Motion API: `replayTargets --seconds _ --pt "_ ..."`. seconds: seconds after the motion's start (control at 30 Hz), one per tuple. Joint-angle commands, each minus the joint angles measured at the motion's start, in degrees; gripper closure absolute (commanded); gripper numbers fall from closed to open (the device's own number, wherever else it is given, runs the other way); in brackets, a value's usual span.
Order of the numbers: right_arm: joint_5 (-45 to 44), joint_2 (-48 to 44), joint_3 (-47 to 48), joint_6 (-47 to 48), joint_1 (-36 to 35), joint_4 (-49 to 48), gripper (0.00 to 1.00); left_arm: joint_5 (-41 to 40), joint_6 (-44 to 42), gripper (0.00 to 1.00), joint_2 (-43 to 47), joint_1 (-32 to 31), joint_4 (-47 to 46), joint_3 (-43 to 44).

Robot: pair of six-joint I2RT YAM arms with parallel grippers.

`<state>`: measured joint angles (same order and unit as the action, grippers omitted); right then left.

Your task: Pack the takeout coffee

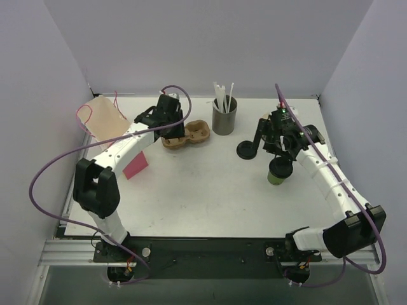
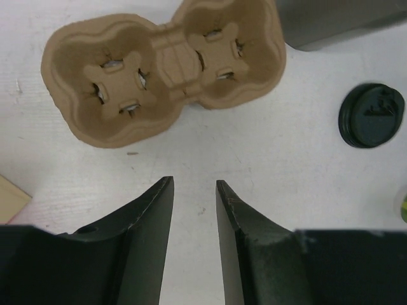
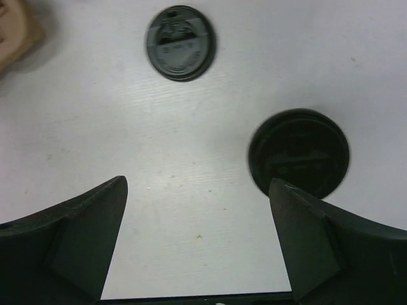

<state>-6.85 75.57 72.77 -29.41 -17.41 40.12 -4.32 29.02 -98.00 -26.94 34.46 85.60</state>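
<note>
No text can be read: the black lid's embossed lettering is too blurred.

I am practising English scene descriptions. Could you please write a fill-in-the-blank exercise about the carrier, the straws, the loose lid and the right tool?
1. The carrier has ___ wells, and both are empty.
2. The white straws stand in a ___ cylinder.
3. The loose lid lying on its own is ___ in colour.
4. The right tool is ___ and holds nothing.

Missing words: two; grey; black; open.
</note>
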Motion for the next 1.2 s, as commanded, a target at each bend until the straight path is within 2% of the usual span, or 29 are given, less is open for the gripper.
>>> replayTargets --seconds 0.0,0.2,0.4,0.6,1.03,1.17 --pt "-0.19 4.57 4.65 -1.88 -6.22 -3.26 0.15 -7.97 -0.63 0.57 -5.97 0.74 -0.88 5.97" --pt "2.10 14.14 8.87 -2.67 -10.98 -12.51 0.30 -14.22 -1.07 0.60 -9.66 3.99 -0.98 6.59" --pt "4.38 22.32 13.96 -2.15 -11.60 -14.72 0.41 -15.98 -1.86 0.62 -11.69 6.55 -1.50 7.38" --pt "5.62 26.38 15.56 -1.88 -11.86 -15.77 0.43 -15.55 -1.15 0.62 -15.38 7.87 -0.88 8.79" --pt "5.53 27.70 15.73 -1.27 -11.77 -15.77 0.43 -13.09 0.08 0.62 -18.20 7.87 -1.59 8.35" --pt "5.62 28.05 15.56 -1.35 -11.77 -15.77 0.43 -12.30 -0.01 0.68 -17.76 7.95 -1.76 8.00"
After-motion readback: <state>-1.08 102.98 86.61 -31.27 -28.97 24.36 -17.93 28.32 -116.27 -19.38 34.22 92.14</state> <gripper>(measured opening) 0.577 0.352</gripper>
